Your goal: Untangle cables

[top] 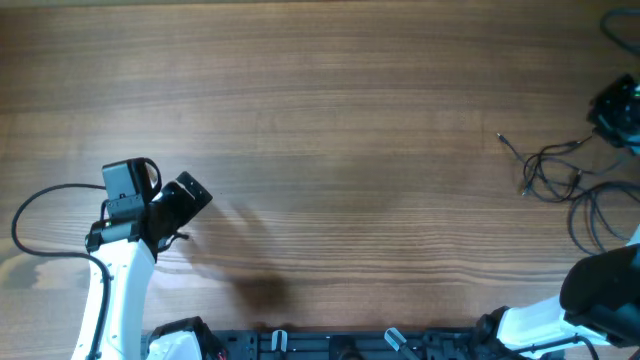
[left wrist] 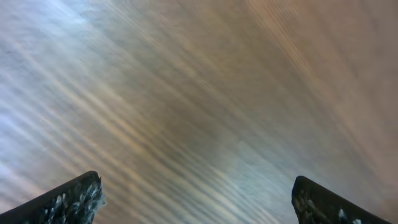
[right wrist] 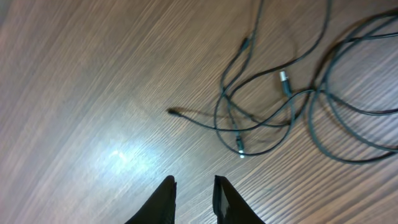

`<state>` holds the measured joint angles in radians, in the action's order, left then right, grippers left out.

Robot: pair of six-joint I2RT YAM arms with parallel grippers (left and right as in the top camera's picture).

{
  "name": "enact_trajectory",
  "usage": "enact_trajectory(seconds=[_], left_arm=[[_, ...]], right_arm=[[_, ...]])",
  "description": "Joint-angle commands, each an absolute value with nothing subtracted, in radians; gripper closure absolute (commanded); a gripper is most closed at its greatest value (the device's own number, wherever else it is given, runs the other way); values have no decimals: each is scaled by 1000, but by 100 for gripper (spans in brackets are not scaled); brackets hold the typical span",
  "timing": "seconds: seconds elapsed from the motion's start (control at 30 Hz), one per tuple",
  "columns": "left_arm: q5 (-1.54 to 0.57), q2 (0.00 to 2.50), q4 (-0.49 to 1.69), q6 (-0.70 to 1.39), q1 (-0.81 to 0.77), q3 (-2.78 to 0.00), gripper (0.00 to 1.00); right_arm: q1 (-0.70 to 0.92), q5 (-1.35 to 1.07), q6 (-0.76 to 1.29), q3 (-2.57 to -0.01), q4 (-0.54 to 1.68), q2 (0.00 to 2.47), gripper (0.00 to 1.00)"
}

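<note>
The right gripper [right wrist: 193,200] hangs over the table with its two fingers [right wrist: 163,202] drawn close together, only a narrow slit between them and nothing in its hold. Just ahead of it in the right wrist view lie the cables [right wrist: 268,111]: thin black wires resting flat on the wood and crossing one another in several loose loops, with a wider loop spreading toward the right edge of that view. Four small ends show among them: a dark tip [right wrist: 171,111] lying out alone to the left of the tangle, a silver-ended plug [right wrist: 284,81] inside the loops, a third plug [right wrist: 239,145] at the near side of the bundle, and a fourth plug [right wrist: 245,43] farther up. None of them touches the fingers. From overhead the cables sit at the far right of the table [top: 320,120], and one wire runs up toward a dark object [top: 615,108] at the right edge; whether it joins that object cannot be told. The right arm [top: 600,290] fills the lower right corner, just below the loops. The left gripper [top: 186,196] is well apart from them on the left side of the table. In its wrist view its fingers [left wrist: 68,202] stand wide apart at the two bottom corners, with only blurred bare wood between them. A thicker black lead [top: 40,215] loops out from the left arm [top: 120,290].
</note>
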<state>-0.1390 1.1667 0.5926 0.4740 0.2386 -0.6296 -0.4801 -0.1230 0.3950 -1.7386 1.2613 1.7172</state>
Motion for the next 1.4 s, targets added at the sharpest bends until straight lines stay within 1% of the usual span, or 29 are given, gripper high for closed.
enact_trajectory(seconds=[0.0,0.1,0.13,0.23,0.27,0.3,0.37,0.4,0.43,0.5,0.7,0.77,0.83,0.87,0.9,0.97,1.0,1.07,1.1,1.2,1.23,1.27,1.3,1.37], left_arm=[[-283,1168,534,476,244,-621,0],[-351,1168,476,464,203,-621,0],[-363,1168,455,445,157,-621,0],[-363,1168,412,418,15,-621,0],[-363,1168,377,418,-79,-621,0],[-362,1168,366,401,-137,-621,0],[-341,1168,376,397,-177,-621,0],[-318,1168,410,397,-185,-627,1],[-295,1168,450,397,-185,-636,0],[-226,1168,582,397,-185,-685,0],[-78,1168,897,406,-184,-823,0],[-73,1167,976,424,-154,-838,0],[-73,1166,1010,424,-127,-838,0],[-73,1166,1031,423,-107,-838,0],[-75,1166,1055,423,-85,-838,0],[-112,1162,1072,416,-61,-838,0],[-144,1155,1075,394,-60,-838,0],[-156,1117,1082,370,-60,-838,0],[-155,1089,1072,343,-60,-838,0],[-121,935,1007,295,-62,-823,0],[-117,871,987,295,-62,-813,0],[-118,784,963,296,-62,-796,0],[-118,689,941,295,-62,-769,0],[-118,558,910,296,-62,-727,0]], right_arm=[[-407,-128,392,-1707,1251,1719,76],[-308,-128,366,-1684,1232,1719,71],[-266,-128,366,-1679,1223,1719,68],[-139,-128,366,-1671,1211,1720,64],[-58,-128,366,-1658,1198,1720,58],[-7,-128,360,-1643,1184,1720,52],[51,-128,326,-1624,1171,1720,48],[87,-128,280,-1615,1173,1720,49],[109,-128,253,-1614,1184,1720,54],[140,-120,235,-1614,1206,1718,56],[166,-120,235,-1604,1235,1715,56],[191,-120,236,-1532,1190,1681,55],[204,-119,236,-1469,1153,1643,54],[207,-110,241,-1425,1129,1611,51],[208,-104,254,-1362,1092,1561,46],[208,-97,287,-1278,1047,1478,41],[208,-98,296,-1236,1024,1431,37],[208,-97,302,-1144,985,1311,28],[208,-83,318,-1103,969,1251,25],[208,-45,344,-987,917,1048,23],[208,-45,344,-952,900,984,19],[208,-43,340,-917,886,918,13],[208,-31,340,-885,875,854,0],[208,-7,343,-847,875,760,0]])
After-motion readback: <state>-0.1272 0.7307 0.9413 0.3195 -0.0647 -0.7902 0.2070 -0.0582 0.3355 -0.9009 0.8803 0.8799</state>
